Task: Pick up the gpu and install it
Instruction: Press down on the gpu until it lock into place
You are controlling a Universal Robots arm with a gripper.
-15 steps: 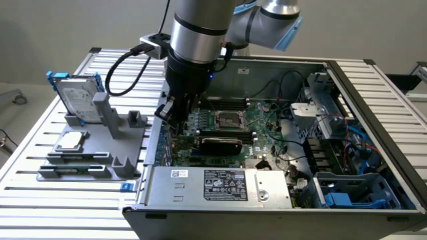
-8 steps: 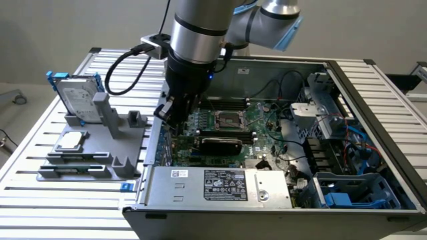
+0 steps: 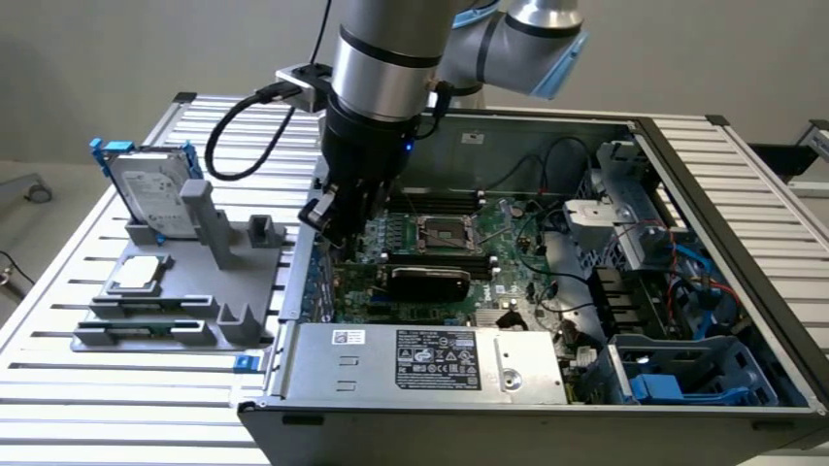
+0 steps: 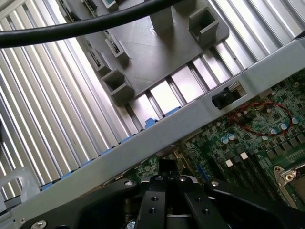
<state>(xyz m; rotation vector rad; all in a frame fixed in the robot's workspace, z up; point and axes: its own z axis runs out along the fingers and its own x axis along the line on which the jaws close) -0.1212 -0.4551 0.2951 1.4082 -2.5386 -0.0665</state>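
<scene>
- The gpu (image 3: pixel 429 282) looks to be sitting inside the open computer case (image 3: pixel 725 194), lying low across the green motherboard (image 3: pixel 506 243) just below the CPU socket (image 3: pixel 449 233). Only its black glossy top shows.
- The end effector (image 3: pixel 332 221) hangs over the case's wall on the exterior view's left, a bit above and beside the card, not touching it as far as I can see.
- In the wrist view its black fingers (image 4: pixel 157 198) sit close together with nothing between them.
- My guess on handling: light, stiff, thin, and fragile. The shiny shroud is probably slippery, so pinch the long edges, never the board parts.
- The grey holder (image 3: pixel 194 282) on the slatted counter (image 3: pixel 78 379) has the hard drive (image 3: pixel 146 184) and CPU chip (image 3: pixel 139 275).
</scene>
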